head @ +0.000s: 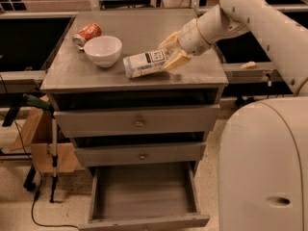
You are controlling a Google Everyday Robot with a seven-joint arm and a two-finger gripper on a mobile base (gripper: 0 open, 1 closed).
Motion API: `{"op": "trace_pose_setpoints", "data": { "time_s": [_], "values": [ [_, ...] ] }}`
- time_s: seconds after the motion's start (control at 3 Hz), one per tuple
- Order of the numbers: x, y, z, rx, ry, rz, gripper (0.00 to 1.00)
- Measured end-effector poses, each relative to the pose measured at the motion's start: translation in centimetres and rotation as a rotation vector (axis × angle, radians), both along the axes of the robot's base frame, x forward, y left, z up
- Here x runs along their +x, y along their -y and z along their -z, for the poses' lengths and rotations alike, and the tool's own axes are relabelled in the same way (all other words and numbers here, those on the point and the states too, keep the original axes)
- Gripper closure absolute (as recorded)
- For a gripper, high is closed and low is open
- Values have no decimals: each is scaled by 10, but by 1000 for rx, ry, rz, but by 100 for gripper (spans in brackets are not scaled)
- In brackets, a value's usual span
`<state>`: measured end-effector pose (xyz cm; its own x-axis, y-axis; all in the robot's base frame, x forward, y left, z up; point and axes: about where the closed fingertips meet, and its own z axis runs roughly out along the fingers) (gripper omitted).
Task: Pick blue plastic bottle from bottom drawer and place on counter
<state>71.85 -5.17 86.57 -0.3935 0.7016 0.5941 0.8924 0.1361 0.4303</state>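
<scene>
The blue plastic bottle (143, 63) is up on the counter (144, 25), not in the drawer. It's lying on its side near the front edge, a bit right of the middle, with the label and its dark print facing up. The left end sits low against the surface and the right end is tipped slightly upward. I honestly can't tell whether the whole thing is resting on the top or is a hair off it.

The gripper (172, 52) is at the bottle's right end. One tan finger is above the bottle and one below, and the claw is opening to release it there. The white arm comes in from the upper right.

Just left of the bottle is a white bowl (103, 50), upright, close to the bottle but not touching it. Behind the bowl an orange-red soda can (87, 33) lies on its side near the back left corner.

Below the counter, the top drawer (137, 121) and the middle drawer (142, 155) are each poking out a little. The bottom drawer (144, 221) is pulled well out and you can see right down onto its grey floor. The robot's big white body (264, 167) fills the lower right. A cardboard box (36, 138) sits on the floor to the left of the cabinet.
</scene>
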Motion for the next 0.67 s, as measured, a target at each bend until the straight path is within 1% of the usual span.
{"op": "trace_pose_setpoints", "data": {
  "time_s": [0.33,0.67],
  "values": [
    [1,6,-3,7,5,20,0],
    [1,6,-3,7,5,21,0]
  ]
}}
